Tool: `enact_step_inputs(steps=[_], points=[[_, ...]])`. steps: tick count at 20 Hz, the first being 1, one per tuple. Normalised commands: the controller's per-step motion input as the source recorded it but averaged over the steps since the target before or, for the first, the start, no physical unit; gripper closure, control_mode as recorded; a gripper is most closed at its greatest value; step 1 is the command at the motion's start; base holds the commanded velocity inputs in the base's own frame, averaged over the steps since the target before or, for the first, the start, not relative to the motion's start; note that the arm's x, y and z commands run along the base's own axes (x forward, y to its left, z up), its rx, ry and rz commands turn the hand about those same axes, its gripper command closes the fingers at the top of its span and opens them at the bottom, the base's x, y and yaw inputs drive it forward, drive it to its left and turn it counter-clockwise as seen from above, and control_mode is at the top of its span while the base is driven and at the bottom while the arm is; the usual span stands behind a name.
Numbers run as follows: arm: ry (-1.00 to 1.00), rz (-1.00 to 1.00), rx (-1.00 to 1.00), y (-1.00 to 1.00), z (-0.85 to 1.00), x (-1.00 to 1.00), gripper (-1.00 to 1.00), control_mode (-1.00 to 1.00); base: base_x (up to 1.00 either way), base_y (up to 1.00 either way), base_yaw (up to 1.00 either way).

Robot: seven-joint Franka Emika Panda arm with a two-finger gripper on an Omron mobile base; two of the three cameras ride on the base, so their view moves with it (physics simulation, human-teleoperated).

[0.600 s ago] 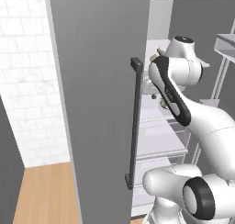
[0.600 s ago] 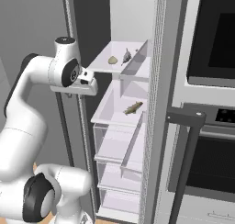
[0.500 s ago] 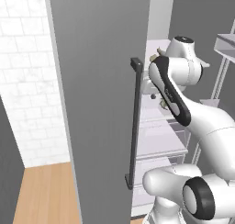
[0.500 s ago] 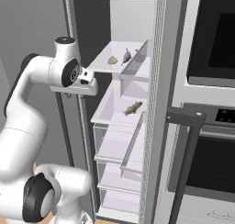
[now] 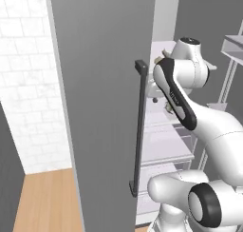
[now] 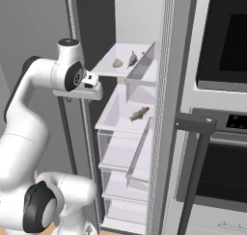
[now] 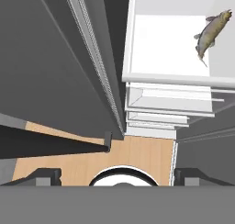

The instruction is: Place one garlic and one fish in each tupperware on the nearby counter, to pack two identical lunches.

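olive-brown slim fish lies on white fridge shelf; pinkish garlic bulb and second fish occupy upper shelf. gripper jaws wide, empty.

A tall grey fridge door stands open, its dark vertical handle running down its edge. Behind it lies a white tiled wall above a wooden floor. Inside the fridge, white shelves sit stacked over clear drawers. To the right of the fridge, a built-in oven with dark glass has its door shut, the dark bar handle of the fridge's right door jutting forward. From above, the shelf edges step down toward the wooden floor.
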Motion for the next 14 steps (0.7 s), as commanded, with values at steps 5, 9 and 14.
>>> enact_step_inputs(steps=[5, 9, 14], points=[[0.00, 0.00, 0.00, 0.00, 0.00, 0.00, -1.00, 1.00, 0.11, -0.05, -0.10], [0.00, 0.00, 0.00, 0.00, 0.00, 0.00, -1.00, 1.00, 0.02, -0.05, -0.27], [0.00, 0.00, 0.00, 0.00, 0.00, 0.00, -1.00, 1.00, 0.00, -0.10, -0.34]])
